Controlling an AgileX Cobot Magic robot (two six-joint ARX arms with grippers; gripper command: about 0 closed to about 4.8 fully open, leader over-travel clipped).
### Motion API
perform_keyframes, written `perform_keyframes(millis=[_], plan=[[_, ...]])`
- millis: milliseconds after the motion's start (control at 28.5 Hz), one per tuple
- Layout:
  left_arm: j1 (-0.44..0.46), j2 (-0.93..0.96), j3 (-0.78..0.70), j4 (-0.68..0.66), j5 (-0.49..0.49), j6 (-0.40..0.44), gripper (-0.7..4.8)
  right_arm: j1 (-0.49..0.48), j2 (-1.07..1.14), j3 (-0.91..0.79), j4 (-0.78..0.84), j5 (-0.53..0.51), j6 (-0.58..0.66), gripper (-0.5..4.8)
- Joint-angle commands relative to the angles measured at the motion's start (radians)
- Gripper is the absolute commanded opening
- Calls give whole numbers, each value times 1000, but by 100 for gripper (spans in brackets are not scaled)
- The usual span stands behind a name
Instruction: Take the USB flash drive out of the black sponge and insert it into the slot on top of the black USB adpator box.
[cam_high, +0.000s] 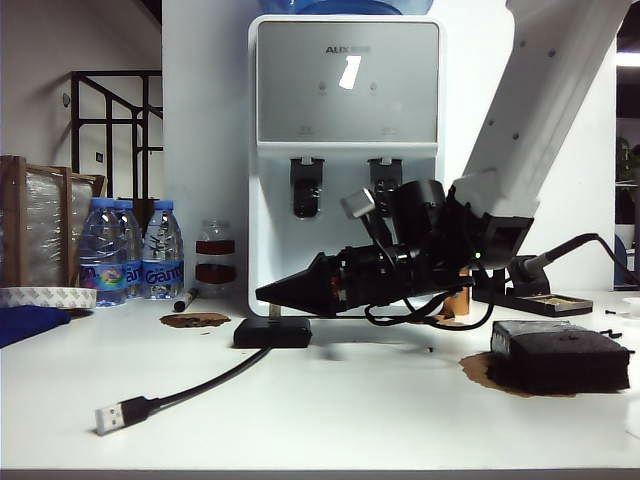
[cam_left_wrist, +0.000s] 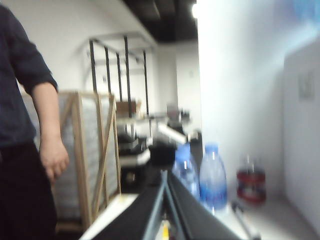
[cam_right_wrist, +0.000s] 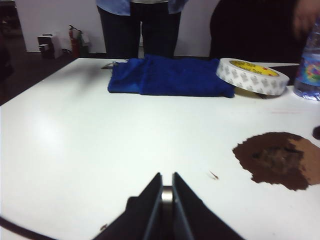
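Observation:
My right gripper (cam_high: 262, 292) reaches in from the right, level and pointing left, over the black USB adpator box (cam_high: 272, 333). It is shut on the USB flash drive (cam_high: 274, 312), a small silver stick standing upright between the fingertips and the top of the box. In the right wrist view the drive (cam_right_wrist: 167, 194) shows as a silvery piece between the closed fingers of the gripper (cam_right_wrist: 166, 175). The box's cable runs to a silver plug (cam_high: 112, 418). The black sponge (cam_high: 560, 358) lies at the far right. My left gripper (cam_left_wrist: 164, 173) points up into the room, blurred, fingers together and empty.
A water dispenser (cam_high: 345, 150) stands behind the box. Water bottles (cam_high: 140, 250), a jar (cam_high: 215, 258), a tape roll (cam_right_wrist: 252, 75), a blue cloth (cam_right_wrist: 170, 75) and a wooden crate (cam_high: 40, 220) sit at the left. Brown stain (cam_right_wrist: 277, 157); soldering stand (cam_high: 540, 290). A person (cam_left_wrist: 30, 150) stands nearby.

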Motion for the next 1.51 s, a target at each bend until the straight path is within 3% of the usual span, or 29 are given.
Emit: perform_keyframes(millis=[35,281,421,631,877,1087,1298,1508], plan=[[2,-48,0,-108,49,-17,-4,-5,-3,3,1,1,18,-2],[1,-74,1,-151,216,-25,-4,-5,-3,2,-42,-20,17,-2],[1,-74,2,-163,359,-25,-4,-5,-3,3,-51,-45,16,-2],[2,-74,2,-319,558,-24,-4,1,-2,7,-50,4,-40,-2],[2,-74,2,-330,644,-24,-4,19,11,35,-58,31,-43,-2],[2,-74,2,-333,653,-25,-4,6,15,34,-170,41,-80,-2],[2,-73,2,-466,723,-25,-4,-14,0,43,-186,20,-46,-2],[2,-73,2,-475,724,-25,-4,-12,2,51,-192,23,-62,-2]])
